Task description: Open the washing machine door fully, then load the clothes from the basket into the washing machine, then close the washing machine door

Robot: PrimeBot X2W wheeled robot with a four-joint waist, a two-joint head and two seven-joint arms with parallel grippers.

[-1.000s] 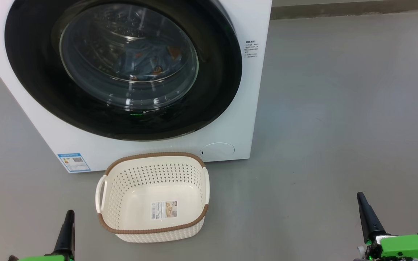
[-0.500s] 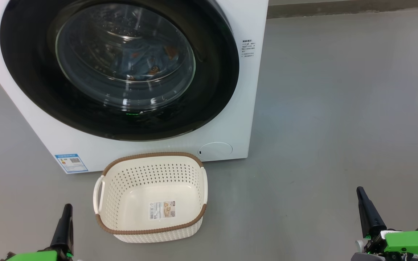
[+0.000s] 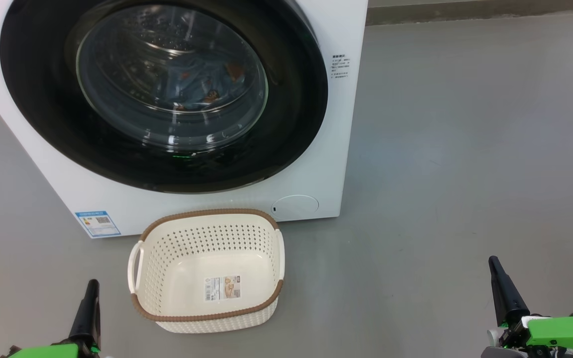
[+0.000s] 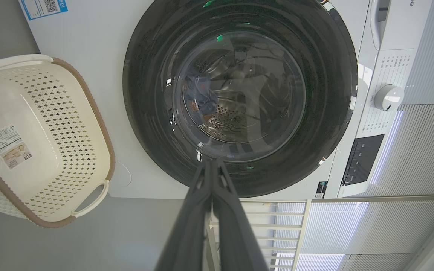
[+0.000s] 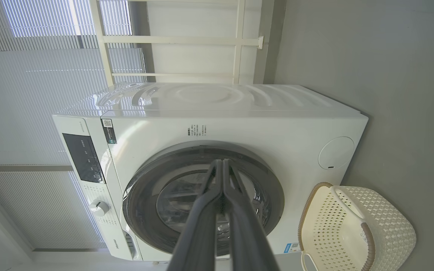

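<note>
The washing machine (image 3: pixel 338 159) stands ahead with its round black door (image 3: pixel 296 114) shut flush against the front. Through the glass I see the light blue clothes (image 3: pixel 202 87) lying in the steel drum. The cream basket (image 3: pixel 207 213) sits on the floor before the machine, holding nothing but its paper label. My left gripper (image 3: pixel 91 291) is low at the left of the basket and my right gripper (image 3: pixel 495 271) is far off to the right; both are shut and hold nothing. In the wrist views, the left gripper (image 4: pixel 211 162) and the right gripper (image 5: pixel 222 162) point at the door (image 4: pixel 145 113).
Bare grey floor (image 3: pixel 465 149) spreads to the right of the machine. A blue sticker (image 3: pixel 96 223) and a round flap (image 3: pixel 296 205) sit low on its front. The control panel with a knob (image 4: pixel 388 97) is at the top, with window blinds (image 5: pixel 32 94) behind.
The head camera shifted slightly a second ago, sliding the whole picture left. Both grippers came a little higher in the picture. Over the last half second nothing has moved.
</note>
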